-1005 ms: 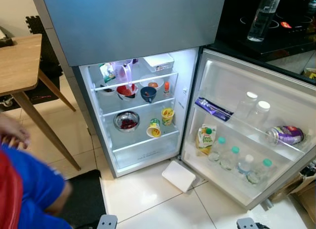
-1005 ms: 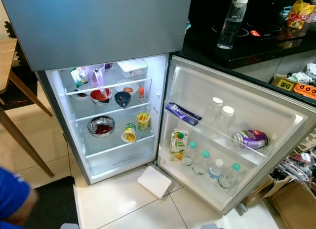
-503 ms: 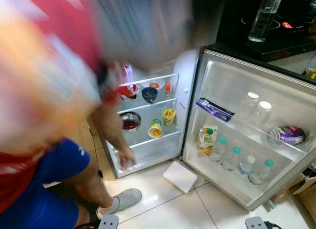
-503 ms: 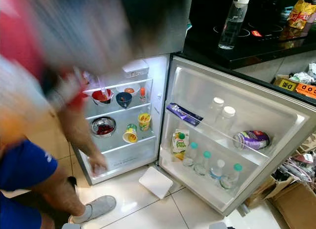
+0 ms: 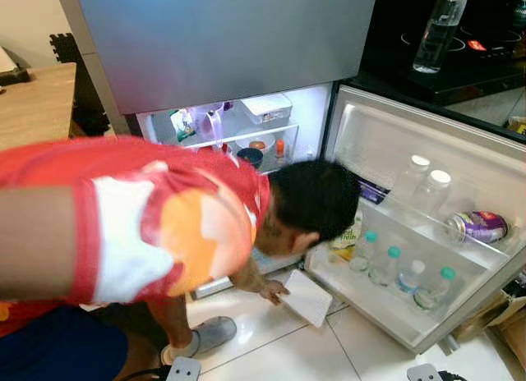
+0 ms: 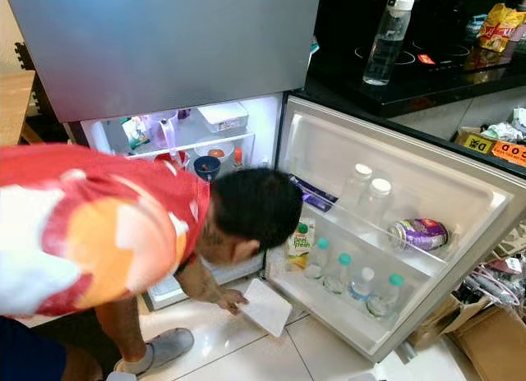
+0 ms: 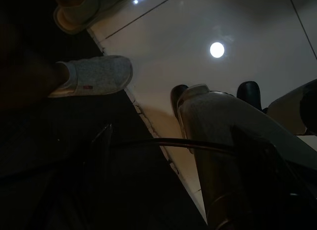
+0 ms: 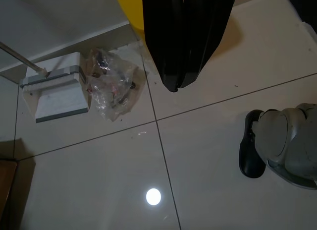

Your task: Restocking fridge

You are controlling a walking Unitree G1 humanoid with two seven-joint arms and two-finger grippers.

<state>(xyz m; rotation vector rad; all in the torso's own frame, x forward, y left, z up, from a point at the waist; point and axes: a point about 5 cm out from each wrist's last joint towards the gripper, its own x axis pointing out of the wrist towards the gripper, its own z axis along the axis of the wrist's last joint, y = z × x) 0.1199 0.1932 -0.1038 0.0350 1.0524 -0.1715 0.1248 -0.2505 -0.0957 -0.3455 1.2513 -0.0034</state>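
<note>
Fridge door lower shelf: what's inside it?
The lower door shelf holds four clear bottles in a row, three with teal caps and one with a white cap, and a green-and-white juice carton at its inner end. The person's head covers part of the carton and whatever sits behind it.

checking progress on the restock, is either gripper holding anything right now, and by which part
Nothing is held by the right gripper: its fingers hang together above bare floor tile. The left gripper's state cannot be told. A person's hand touches the white container at its near edge.
</note>
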